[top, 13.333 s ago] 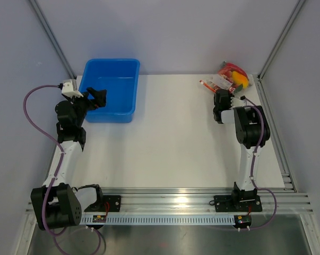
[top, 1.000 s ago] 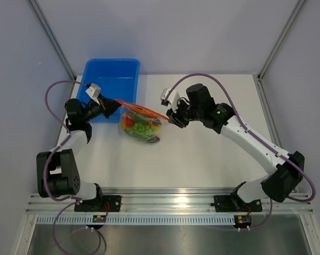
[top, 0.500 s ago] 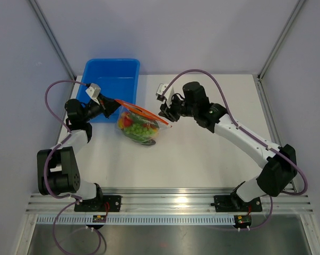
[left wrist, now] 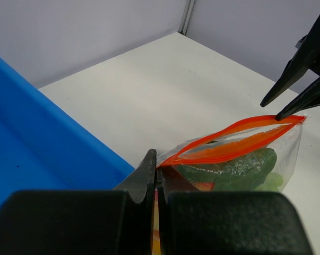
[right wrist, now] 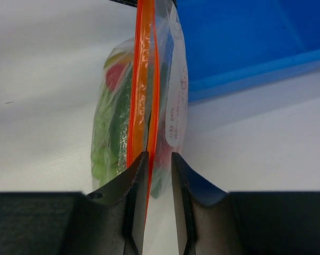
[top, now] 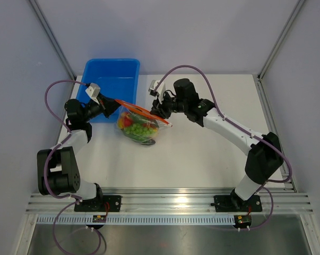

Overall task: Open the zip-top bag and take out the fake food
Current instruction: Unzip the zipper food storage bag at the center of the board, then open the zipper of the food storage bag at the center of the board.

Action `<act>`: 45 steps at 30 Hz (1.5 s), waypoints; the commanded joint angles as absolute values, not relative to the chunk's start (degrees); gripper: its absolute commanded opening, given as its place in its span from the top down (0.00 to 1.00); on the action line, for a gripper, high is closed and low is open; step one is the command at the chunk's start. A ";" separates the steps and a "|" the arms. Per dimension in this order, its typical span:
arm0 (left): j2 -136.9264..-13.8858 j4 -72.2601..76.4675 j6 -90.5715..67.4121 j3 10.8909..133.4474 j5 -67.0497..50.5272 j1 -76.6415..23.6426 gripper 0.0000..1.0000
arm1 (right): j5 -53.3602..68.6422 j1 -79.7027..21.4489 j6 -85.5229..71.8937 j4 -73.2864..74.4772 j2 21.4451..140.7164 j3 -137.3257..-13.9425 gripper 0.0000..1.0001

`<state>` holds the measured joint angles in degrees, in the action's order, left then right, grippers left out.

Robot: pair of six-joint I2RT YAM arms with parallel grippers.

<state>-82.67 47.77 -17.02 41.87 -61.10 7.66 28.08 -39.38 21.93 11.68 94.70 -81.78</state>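
Reaching in from the near edge of the table (top: pixel 202 159), the left gripper (top: pixel 113 108) was clenched on one end of the zip strip (top: pixel 141 111), its fingers (left wrist: pixel 146 178) pressed tight together on that corner. The right gripper (top: pixel 161 110) sat partway along the strip. Its fingers (right wrist: pixel 137 170) were slightly parted, with the orange-red band running between them and lying closer to one finger than the other. The bag (top: pixel 141 130) hung between the two grippers over the left-middle of the table, strip uppermost. Whether its bottom touched the surface could not be told. The toy food (top: pixel 137 127) was inside it, green pieces lowest with red and yellow above. A white label (right wrist: pixel 176 114) with handwriting faced the far side. Just beyond the bag and the left gripper stood a blue tub (top: pixel 111 60) at the table's far left.
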 commanded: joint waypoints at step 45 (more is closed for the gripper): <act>-77.70 54.49 -19.51 41.49 -59.33 8.44 0.62 | 14.08 -41.75 18.72 0.88 96.25 -83.59 1.00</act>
